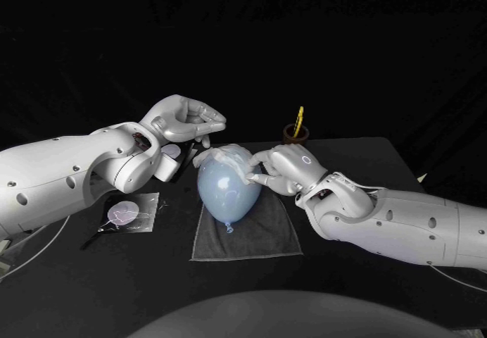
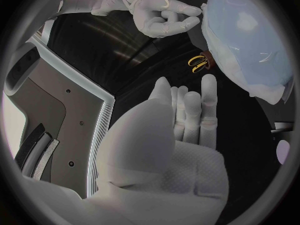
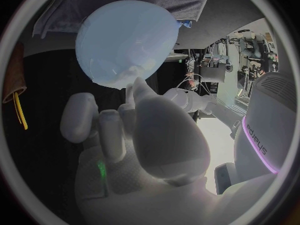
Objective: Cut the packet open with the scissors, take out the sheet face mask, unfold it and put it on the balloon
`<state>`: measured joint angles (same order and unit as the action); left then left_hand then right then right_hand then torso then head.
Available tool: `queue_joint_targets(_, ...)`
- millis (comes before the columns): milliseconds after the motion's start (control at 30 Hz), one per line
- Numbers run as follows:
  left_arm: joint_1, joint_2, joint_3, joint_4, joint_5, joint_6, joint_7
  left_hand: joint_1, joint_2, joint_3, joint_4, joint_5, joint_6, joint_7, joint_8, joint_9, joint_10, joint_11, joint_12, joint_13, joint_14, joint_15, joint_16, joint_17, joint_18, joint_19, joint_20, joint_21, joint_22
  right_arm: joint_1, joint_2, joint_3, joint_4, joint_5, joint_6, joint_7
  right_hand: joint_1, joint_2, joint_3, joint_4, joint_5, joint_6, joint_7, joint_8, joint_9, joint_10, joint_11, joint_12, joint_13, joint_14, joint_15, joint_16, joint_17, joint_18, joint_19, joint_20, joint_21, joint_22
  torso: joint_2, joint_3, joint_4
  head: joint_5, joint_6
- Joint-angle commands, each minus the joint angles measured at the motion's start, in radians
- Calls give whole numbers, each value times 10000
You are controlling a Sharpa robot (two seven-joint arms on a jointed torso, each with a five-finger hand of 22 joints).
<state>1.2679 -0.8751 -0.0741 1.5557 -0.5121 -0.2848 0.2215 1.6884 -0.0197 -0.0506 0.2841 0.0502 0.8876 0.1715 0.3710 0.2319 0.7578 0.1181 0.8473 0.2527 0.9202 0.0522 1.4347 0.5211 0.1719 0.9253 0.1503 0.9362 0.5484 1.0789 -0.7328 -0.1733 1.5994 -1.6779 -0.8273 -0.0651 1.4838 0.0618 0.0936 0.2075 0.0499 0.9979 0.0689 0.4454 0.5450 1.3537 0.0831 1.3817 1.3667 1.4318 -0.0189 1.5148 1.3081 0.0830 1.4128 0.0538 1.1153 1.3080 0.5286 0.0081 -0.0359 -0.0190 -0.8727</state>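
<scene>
On the left of the frame, a cut-open packet (image 1: 132, 211) lies flat on the black worktop (image 1: 122, 282), just below the left arm. Above it and a little to the right, the left robot hand (image 1: 185, 121) hangs in the air, clear of the worktop. Its fingers (image 2: 187, 110) are pressed together and curled in, with nothing in them. It is near the top of the balloon but does not touch it.

In the middle of the frame, a pale blue balloon (image 1: 229, 191) lies on a grey towel (image 1: 248, 239) spread on the worktop. Its knot points towards the bottom of the frame. The thin, whitish sheet mask (image 1: 225, 156) is draped over the round upper end of the balloon and clings to it.

To the right of the balloon, the right robot hand (image 1: 284, 167) reaches in from the lower right. Its thumb and a fingertip meet on the right edge of the mask, pinching it against the balloon, and its other fingers are bent loosely behind.

Just above that hand, towards the far edge of the worktop, stands a brown cup (image 1: 295, 132). The yellow-handled scissors (image 1: 298, 116) stick up out of it, apart from both robot hands.
</scene>
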Motion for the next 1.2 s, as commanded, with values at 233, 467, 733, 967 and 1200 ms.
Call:
queue_joint_targets(233, -5, -46, 10, 52, 89, 136, 182, 85, -14, 87, 11, -12, -71, 35, -50, -12, -106, 15, -49, -12, 5, 67, -58, -7, 107, -62, 4, 33, 12, 516, -674, 34, 661, 1990, 851, 1618, 887, 574, 630, -429, -10, -1318, 383, -543, 197, 1185, -585, 279, 502, 1003, -231, 196, 1867, -57, 243, 18, 527, 1552, -19, -33, -3, 45, 105)
queue_joint_targets(467, -5, -84, 8, -28, 252, 173, 251, 88, -18, 91, 12, -12, -78, 38, -56, -14, -113, 18, -51, -13, 21, 70, -55, 19, 108, -63, 6, 35, 14, 1534, -2211, 45, 1805, 4281, 4582, 2395, 107, -1066, 3479, -1190, 1673, -1428, 821, -2559, -1179, 2077, -177, 1696, 1853, 1390, 167, 560, 2627, -388, 941, 420, 2419, 2036, -85, -64, -12, 85, 334)
queue_joint_targets(733, -11, -40, -1, -336, 684, 354, 411, 94, -10, 105, 16, -11, -91, 44, -67, -17, -118, 22, -53, -16, 74, 73, -42, 98, 110, -60, 8, 43, 18, 3011, -4066, 39, 2937, 8414, 8623, 1028, -1475, -1669, 3122, -908, 1279, 92, 121, -1016, -228, 1239, -752, 153, 550, 1204, -318, 330, 2231, 32, 179, 80, 224, 1360, -203, -95, -27, 179, 566)
queue_joint_targets(967, -14, -143, -11, -622, 1279, 579, 645, 112, -1, 134, 17, -11, -111, 52, -87, -23, -111, 24, -49, -18, 123, 75, -30, 155, 113, -52, 12, 59, 27, 4412, -5462, -31, 3645, 10757, 10989, 110, -2690, -1415, 2996, 127, 2151, 94, -846, 5447, 5565, 2013, -1593, 1542, 1734, 1390, -1022, 560, 2627, -152, 638, -589, 1050, 1572, -290, -152, -82, 413, 803)
queue_joint_targets(1200, -14, -349, -15, -607, 2075, 645, 856, 56, -3, 135, 48, -12, -129, 66, -107, -28, -91, 34, -40, -20, 204, 82, -10, 261, 114, -44, 19, 76, 35, 4802, -5371, -171, 3592, 11208, 10979, -693, -2850, -540, 3622, 346, 2617, 2132, -1252, 7401, 7392, 2171, -1985, 1891, 2041, 1390, -1397, 560, 2627, -536, 1272, -980, 3081, 2213, -269, -152, -49, 638, 912)
